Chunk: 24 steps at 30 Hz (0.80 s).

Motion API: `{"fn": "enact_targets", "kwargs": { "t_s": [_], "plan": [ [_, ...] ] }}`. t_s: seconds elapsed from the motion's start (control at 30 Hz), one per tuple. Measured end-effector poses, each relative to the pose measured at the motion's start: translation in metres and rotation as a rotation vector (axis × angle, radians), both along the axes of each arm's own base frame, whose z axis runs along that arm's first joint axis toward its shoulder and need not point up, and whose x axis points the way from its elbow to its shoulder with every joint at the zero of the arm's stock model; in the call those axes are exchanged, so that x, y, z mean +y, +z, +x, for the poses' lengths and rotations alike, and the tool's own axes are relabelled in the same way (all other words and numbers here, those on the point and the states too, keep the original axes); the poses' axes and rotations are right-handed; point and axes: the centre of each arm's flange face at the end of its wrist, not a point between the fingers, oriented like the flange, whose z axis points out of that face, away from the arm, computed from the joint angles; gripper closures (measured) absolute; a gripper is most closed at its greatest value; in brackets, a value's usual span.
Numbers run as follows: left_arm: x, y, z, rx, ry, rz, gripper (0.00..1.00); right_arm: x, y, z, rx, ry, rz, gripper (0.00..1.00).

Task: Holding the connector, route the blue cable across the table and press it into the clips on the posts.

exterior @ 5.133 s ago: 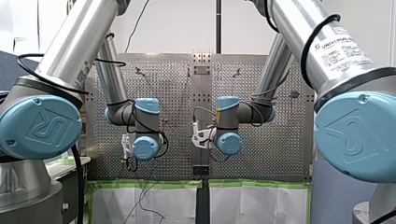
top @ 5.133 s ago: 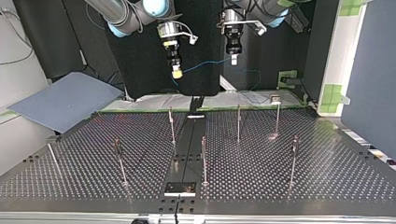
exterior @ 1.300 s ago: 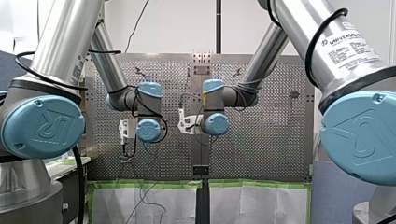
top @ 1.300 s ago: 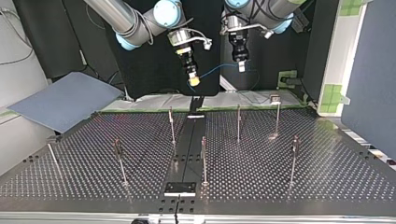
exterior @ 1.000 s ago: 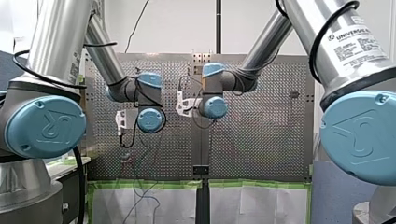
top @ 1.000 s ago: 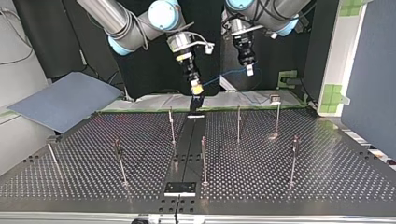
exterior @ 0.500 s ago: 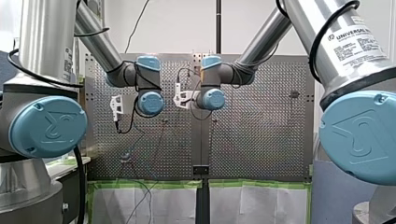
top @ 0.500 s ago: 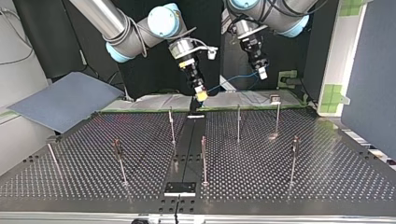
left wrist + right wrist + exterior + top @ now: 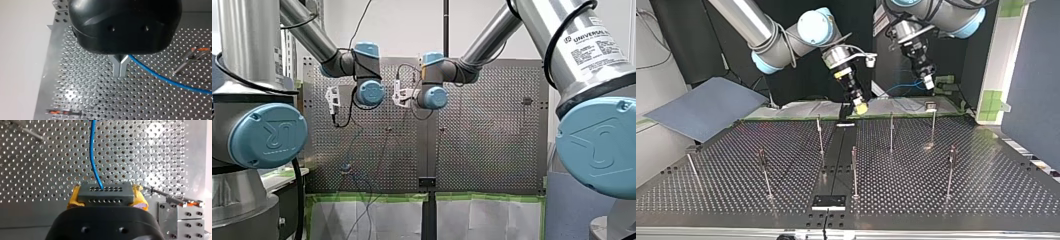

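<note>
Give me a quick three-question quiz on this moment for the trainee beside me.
1. Multiple choice: my right tool grips A) the connector, B) a screwdriver, C) nothing.
2. True or false: my left tool stands wide open.
3. Fill in: in the top view, my left tool is to the ____ of my right tool.
Key: 1 A; 2 false; 3 right.

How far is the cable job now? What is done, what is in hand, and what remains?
Done: the right gripper is shut on the connector, and the left gripper pinches the blue cable further along. In hand: both hang above the far edge of the table in the top view. Left: all the routing; no post has cable in its clip.
</note>
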Motion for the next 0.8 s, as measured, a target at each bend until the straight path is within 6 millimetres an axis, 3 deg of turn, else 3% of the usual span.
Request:
{"fn": "enact_targets", "kwargs": {
  "t_s": [0.43, 0.8],
  "plan": [
    [0.017, 0.03, 0.032, 0.02, 0.054, 0.023, 1.0, -0.007, 0.04, 0.018, -0.021, 0.025, 0.001, 1.0],
    [0.039, 0.04, 0.056, 0.008, 0.056, 0.032, 1.0, -0.015, 0.064, 0.032, -0.071, 0.043, 0.006, 1.0]
  ]
}}
